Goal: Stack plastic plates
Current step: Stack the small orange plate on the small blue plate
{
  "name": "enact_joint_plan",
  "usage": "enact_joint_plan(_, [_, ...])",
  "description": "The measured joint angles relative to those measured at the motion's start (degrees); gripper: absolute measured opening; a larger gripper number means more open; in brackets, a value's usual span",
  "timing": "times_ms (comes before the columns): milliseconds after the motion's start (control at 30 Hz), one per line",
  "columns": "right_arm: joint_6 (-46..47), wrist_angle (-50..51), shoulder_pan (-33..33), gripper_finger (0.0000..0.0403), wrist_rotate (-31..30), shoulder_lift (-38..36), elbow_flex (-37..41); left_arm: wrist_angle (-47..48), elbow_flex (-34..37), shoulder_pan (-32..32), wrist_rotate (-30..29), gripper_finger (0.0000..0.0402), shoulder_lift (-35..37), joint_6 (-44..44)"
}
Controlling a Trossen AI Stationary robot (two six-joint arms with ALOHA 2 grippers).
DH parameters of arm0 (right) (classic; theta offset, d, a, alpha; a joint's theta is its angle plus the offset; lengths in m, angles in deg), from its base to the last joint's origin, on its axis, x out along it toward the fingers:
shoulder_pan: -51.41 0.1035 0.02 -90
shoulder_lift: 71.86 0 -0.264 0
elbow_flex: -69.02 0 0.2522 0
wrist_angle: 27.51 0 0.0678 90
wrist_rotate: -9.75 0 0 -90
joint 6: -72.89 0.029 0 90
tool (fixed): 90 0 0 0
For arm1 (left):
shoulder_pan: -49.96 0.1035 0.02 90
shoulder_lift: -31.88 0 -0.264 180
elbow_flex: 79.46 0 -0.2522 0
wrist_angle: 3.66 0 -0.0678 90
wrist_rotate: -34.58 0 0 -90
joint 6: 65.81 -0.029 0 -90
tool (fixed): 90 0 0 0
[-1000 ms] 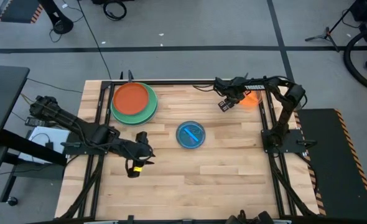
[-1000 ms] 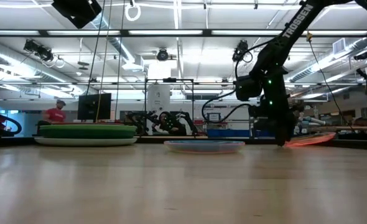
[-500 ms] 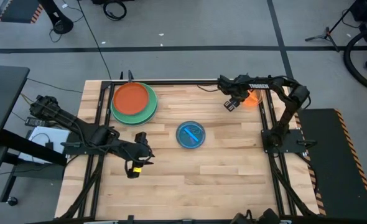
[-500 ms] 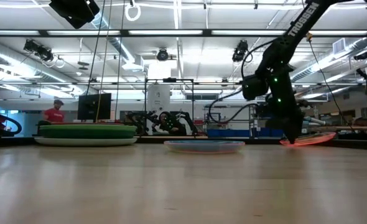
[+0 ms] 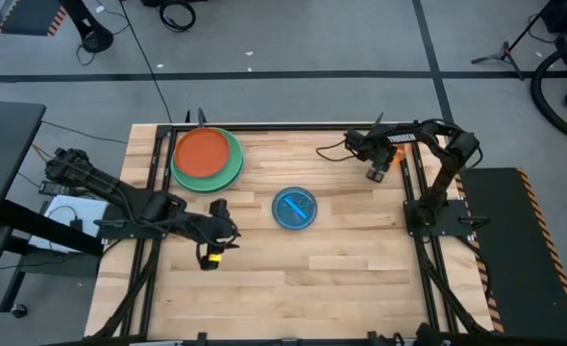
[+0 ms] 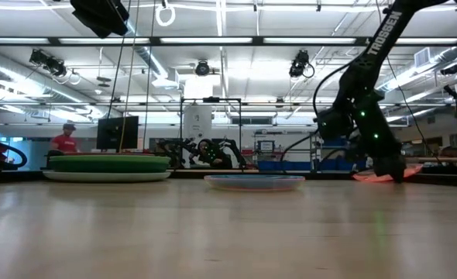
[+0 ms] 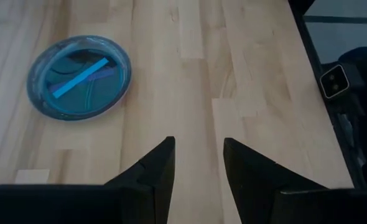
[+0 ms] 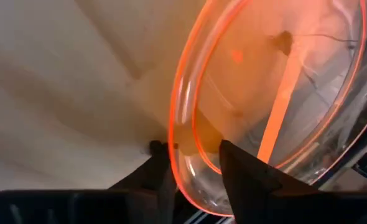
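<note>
Wooden table (image 5: pixel 341 259), grey floor (image 5: pixel 283 48)

Right gripper (image 5: pixel 378 173) has swung from inboard of the small orange plate (image 5: pixel 393 151) toward the table's (image 5: pixel 341 259) right edge, w/ fingers (image 8: pixel 162 168) now straddling the plate's rim; its gap has narrowed. Left gripper (image 5: pixel 209 261) edged slightly away from the near edge.

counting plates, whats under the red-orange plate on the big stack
A green plate lies right under the red-orange plate, its rim showing around it. The low view shows a pale layer at the bottom; any plates between are covered.
</note>
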Motion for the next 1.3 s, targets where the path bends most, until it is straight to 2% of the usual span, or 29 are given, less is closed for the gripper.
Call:
enact_joint_plan(233, [-0.48,-0.68,-0.23,0.0017,-0.82,-0.01,0.17,-0.08,0.0,0.18,0.0,0.0144,0.0,-0.74])
enact_joint_plan(400, [0.3,1.23,3.86,0.0011,-1.98,-0.71,0.22,0.03,0.0,0.15,-1.0,0.0144,0.0,-0.55])
enact_joint_plan(567, [1.7,5.92,15.26,0.0006,-3.59,-4.13,0.24,1.78,0.0,0.05,-3.0,0.0144,0.0,-0.44])
enact_joint_plan(767, [-4.49,5.64,35.83,0.0005,-2.4,-10.26,-0.4,2.74,0.0,-1.03,-6.95,0.0144,0.0,-0.42])
enact_joint_plan(900, [-7.23,1.8,48.7,0.0005,-2.68,-13.51,-2.89,2.74,0.0,-1.84,-7.5,0.0144,0.0,0.92])
enact_joint_plan(1000, [-12.35,-6.82,56.57,0.0005,0.01,-15.31,-4.05,2.73,0.0,-2.77,-8.12,0.0144,-0.01,1.31])
enact_joint_plan(1133, [-22.1,-19.87,62.41,0.0005,5.52,-14.34,-4.11,1.22,0.03,-3.87,-9.14,0.0144,-0.78,2.66])
enact_joint_plan(1300, [-31.35,-26.74,63.24,0.0005,4.25,-7.28,-4.15,-8.39,3.03,-5.65,-9.21,0.0144,-0.94,3.46])
